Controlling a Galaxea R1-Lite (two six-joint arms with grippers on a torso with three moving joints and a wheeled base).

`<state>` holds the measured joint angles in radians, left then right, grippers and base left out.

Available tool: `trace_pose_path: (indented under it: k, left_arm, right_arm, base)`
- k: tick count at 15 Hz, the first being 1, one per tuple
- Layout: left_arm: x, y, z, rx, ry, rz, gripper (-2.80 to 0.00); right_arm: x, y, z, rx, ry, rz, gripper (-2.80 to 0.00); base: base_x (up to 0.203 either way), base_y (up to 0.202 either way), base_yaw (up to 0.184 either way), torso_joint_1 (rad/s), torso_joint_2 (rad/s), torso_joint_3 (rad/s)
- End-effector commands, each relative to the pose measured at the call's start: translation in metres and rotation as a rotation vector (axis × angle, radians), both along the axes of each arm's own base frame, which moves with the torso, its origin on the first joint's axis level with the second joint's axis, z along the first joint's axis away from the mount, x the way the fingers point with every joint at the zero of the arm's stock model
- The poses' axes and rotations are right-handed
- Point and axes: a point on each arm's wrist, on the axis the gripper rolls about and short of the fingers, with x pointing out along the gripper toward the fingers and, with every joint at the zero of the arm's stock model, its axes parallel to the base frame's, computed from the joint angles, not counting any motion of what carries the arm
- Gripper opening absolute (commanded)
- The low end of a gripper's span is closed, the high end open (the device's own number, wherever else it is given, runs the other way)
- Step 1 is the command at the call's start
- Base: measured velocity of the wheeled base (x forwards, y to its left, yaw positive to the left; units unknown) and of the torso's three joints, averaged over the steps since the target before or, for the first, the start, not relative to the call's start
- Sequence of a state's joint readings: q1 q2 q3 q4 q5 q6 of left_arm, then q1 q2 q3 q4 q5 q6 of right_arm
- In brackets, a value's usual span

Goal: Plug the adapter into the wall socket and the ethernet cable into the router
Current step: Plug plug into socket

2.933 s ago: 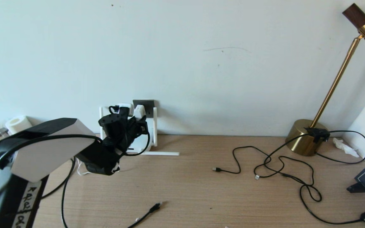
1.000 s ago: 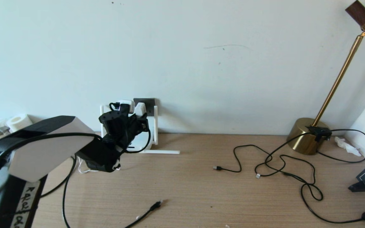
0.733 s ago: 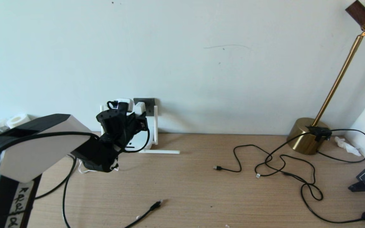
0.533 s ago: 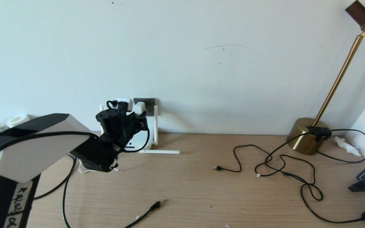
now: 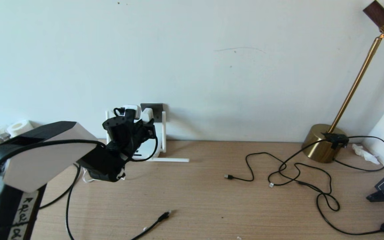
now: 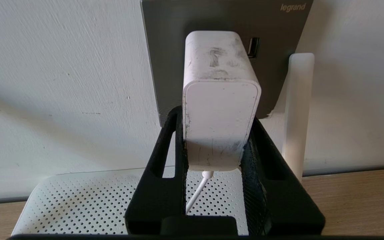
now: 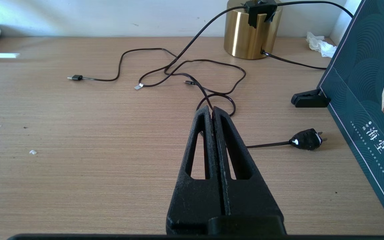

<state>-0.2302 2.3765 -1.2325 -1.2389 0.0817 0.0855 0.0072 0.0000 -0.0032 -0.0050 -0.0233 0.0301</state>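
My left gripper (image 6: 216, 116) is shut on the white adapter (image 6: 219, 100), one black finger on each side. The adapter's far end sits against the dark grey wall socket (image 6: 165, 50); its pins are hidden. Its thin white cord (image 6: 195, 196) hangs down between the fingers. In the head view the left gripper (image 5: 138, 124) holds the adapter (image 5: 147, 114) at the socket (image 5: 156, 108), above the white router (image 5: 147, 148). The router's perforated top (image 6: 78, 200) lies below. The ethernet cable's plug end (image 5: 163, 217) lies loose on the desk near the front. My right gripper (image 7: 212, 110) hovers shut and empty over the desk.
An upright router antenna (image 5: 163, 133) stands beside the socket and another (image 5: 168, 160) lies flat on the desk. Thin black USB cables (image 5: 278, 170) sprawl at the right toward a brass lamp base (image 5: 320, 145). A black mains plug (image 7: 307, 139) and a dark box (image 7: 362, 90) sit far right.
The left arm with the adapter shifted slightly left and up at the socket, then came back. The cables on the desk have not moved.
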Motion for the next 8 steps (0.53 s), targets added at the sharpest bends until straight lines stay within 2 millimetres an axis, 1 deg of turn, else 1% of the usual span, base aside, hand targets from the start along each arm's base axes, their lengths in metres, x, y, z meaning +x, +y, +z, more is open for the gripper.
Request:
trace_pose_path:
  k: [1, 3, 5, 8]
  left_arm:
    - [0.004, -0.002, -0.005, 0.000, -0.001, -0.001, -2.80]
    - [0.004, -0.004, -0.003, -0.001, -0.006, -0.005, -2.80]
    - [0.002, -0.011, -0.001, -0.003, -0.011, -0.018, -2.80]
    - [0.001, -0.013, -0.001, -0.004, -0.009, -0.005, -2.80]
  right_arm:
    - [0.000, 0.000, 0.000, 0.001, 0.002, 0.001, -2.80]
    - [0.000, 0.000, 0.000, 0.001, 0.002, 0.001, -2.80]
    - [0.000, 0.000, 0.000, 0.001, 0.002, 0.001, -2.80]
    - [0.000, 0.000, 0.000, 0.001, 0.002, 0.001, -2.80]
  base:
    - [0.000, 0.000, 0.000, 0.000, 0.00, 0.000]
    - [0.000, 0.000, 0.000, 0.000, 0.00, 0.000]
    - [0.000, 0.000, 0.000, 0.000, 0.00, 0.000]
    - [0.000, 0.000, 0.000, 0.000, 0.00, 0.000]
